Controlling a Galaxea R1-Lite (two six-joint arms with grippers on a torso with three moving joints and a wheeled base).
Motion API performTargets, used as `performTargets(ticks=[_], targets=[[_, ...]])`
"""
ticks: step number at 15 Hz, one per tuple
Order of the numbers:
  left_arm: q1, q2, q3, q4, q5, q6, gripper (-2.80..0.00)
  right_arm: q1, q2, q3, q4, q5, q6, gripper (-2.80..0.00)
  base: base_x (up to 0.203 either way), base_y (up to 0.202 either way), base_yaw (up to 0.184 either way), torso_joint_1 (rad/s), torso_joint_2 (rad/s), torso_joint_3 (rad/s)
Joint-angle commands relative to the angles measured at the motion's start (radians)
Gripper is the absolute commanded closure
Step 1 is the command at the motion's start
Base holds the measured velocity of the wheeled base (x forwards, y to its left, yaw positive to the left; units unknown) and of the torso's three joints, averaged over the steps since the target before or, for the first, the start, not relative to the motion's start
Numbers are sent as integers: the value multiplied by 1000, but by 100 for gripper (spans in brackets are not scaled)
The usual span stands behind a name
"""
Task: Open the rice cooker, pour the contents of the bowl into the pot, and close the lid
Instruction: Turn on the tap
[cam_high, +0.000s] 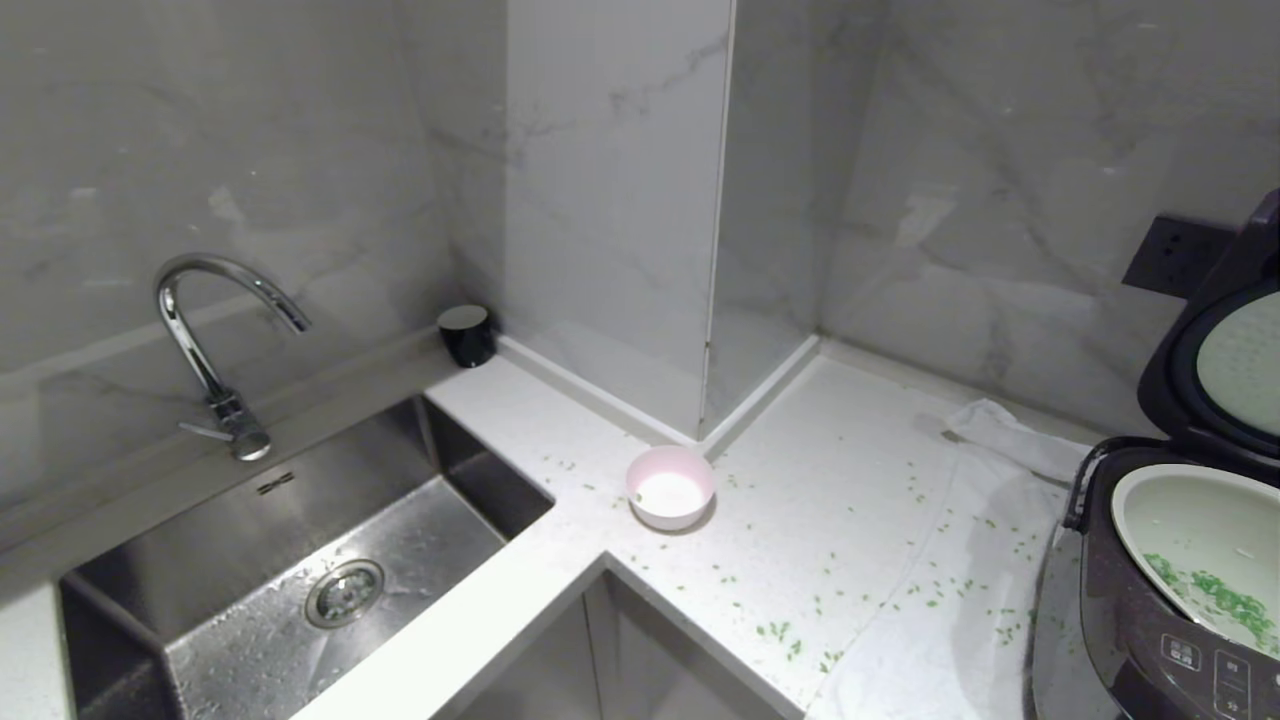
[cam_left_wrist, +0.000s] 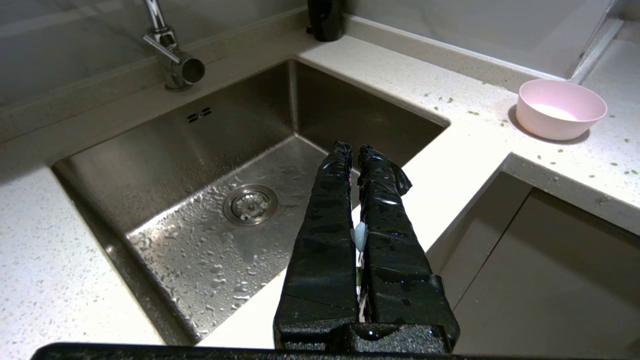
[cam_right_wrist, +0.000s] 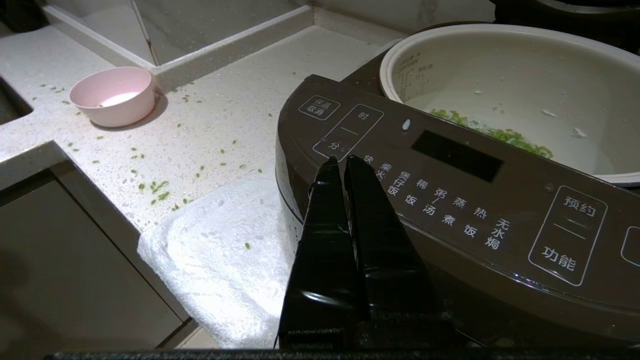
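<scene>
Hovering right pincer (cam_right_wrist: 339, 161) by rice cooker (cam_right_wrist: 450, 200), bowl (cam_right_wrist: 112, 95) apart

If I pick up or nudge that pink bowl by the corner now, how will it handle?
The bowl looks empty, small and thin-walled, so it is probably light and would slide at a nudge. The counter around it looks strewn with green bits, so the rim may be slippery in a pincer. It sits upright on a narrower base; a push high up could tip it.

Glossy black tapered fingers (cam_left_wrist: 345, 210)
</scene>
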Motion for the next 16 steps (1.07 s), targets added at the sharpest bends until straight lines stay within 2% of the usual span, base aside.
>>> performTargets(ticks=[1, 16], targets=[[0, -2, 8, -1, -1, 1, 0, 0, 0, 0, 0, 0, 0, 0, 0, 0, 0, 0, 0, 0], [2, -2, 6, 1, -1, 1, 0, 0, 0, 0, 0, 0, 0, 0, 0, 0, 0, 0, 0, 0]])
